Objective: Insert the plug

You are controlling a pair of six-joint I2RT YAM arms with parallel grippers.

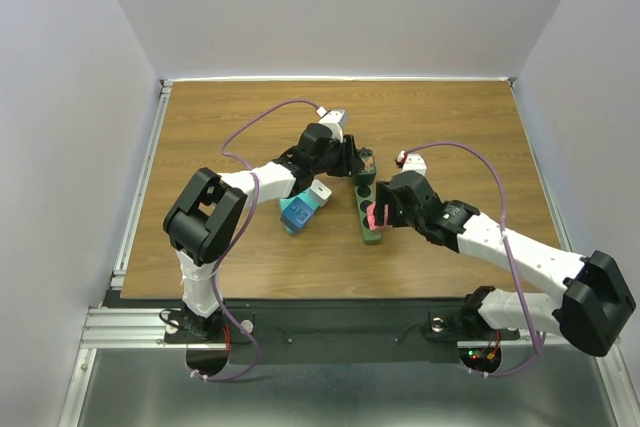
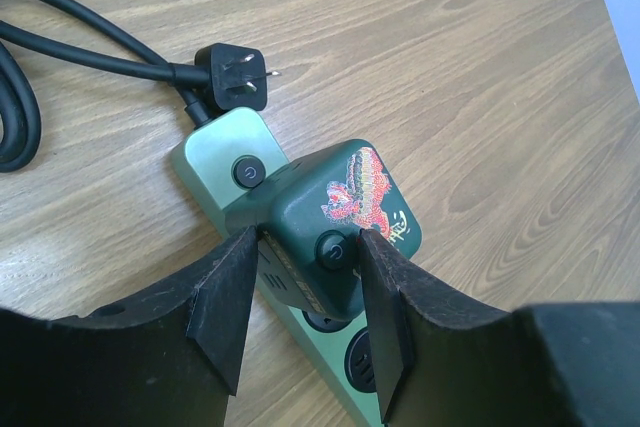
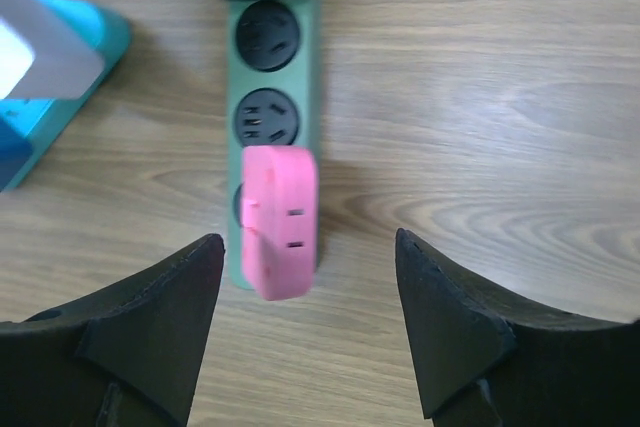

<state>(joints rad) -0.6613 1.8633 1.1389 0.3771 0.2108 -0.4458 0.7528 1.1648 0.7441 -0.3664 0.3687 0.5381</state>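
A green power strip [image 1: 366, 209] lies in the middle of the table. My left gripper [image 1: 352, 162] is shut on a dark green plug [image 2: 345, 217] with a red dragon sticker. The fingers [image 2: 225, 287] press on both of its sides. The plug sits on the strip [image 2: 215, 142] just past the round switch; its prongs are hidden. A pink plug [image 3: 280, 222] stands in the socket at the strip's near end [image 3: 268, 72]. My right gripper [image 3: 307, 242] is open, its fingers wide on either side of the pink plug [image 1: 377, 215] and not touching it.
A teal and white box [image 1: 298, 212] lies left of the strip and also shows in the right wrist view [image 3: 60, 77]. The strip's black cable [image 2: 60, 37] and its own black plug [image 2: 235, 77] lie at the far end. Two open sockets show between the plugs.
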